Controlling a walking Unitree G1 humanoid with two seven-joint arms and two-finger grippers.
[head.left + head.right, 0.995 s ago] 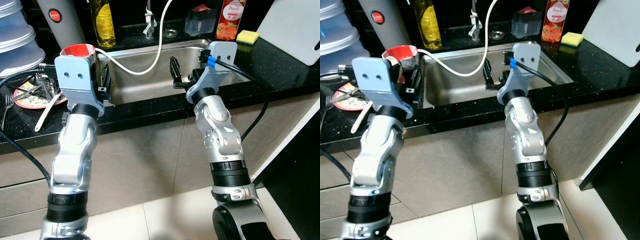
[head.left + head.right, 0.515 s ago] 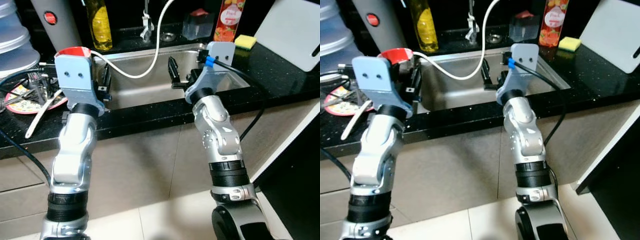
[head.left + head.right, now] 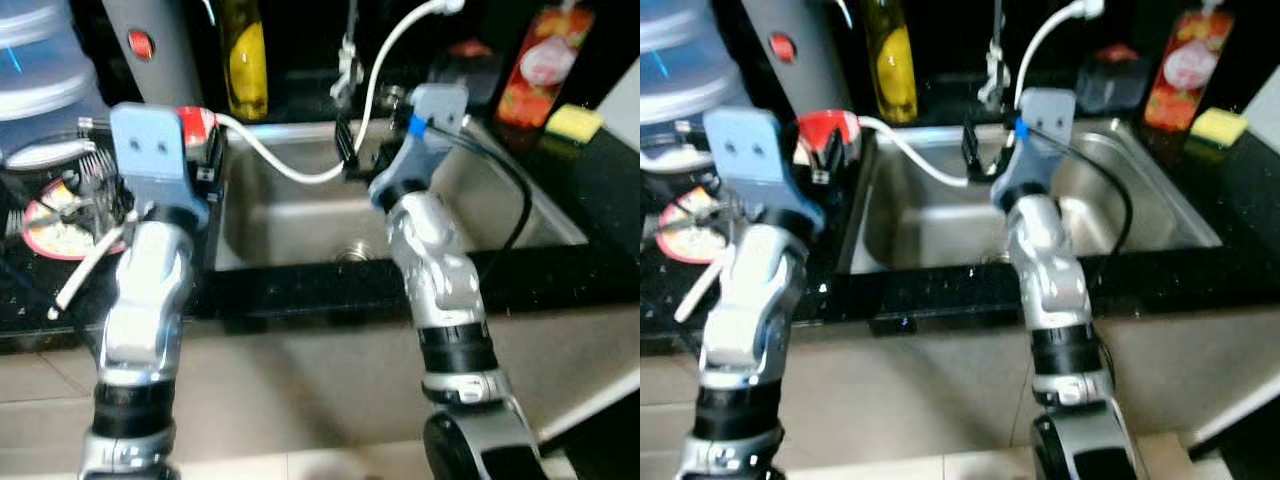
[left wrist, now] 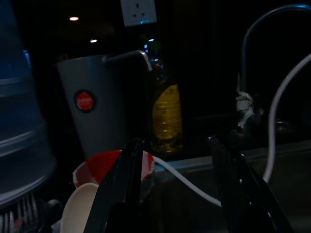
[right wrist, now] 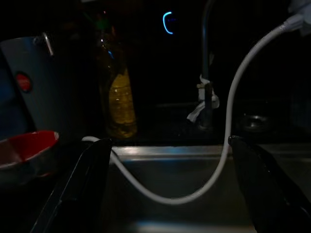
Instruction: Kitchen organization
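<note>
A red bowl point(image 3: 830, 128) is sitting on the black countertop point(image 3: 600, 190) beside the steel sink point(image 3: 300, 215) — a white hose point(image 3: 290, 165) (blurred) is draping across — while left gripper point(image 4: 177, 194) and right gripper point(image 5: 167, 194) are hovering, fingers spread.

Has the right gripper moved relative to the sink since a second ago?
Yes. The right gripper has gone forward over the sink, from near the front rim toward the tap and white hose. The camera has also moved closer.
</note>
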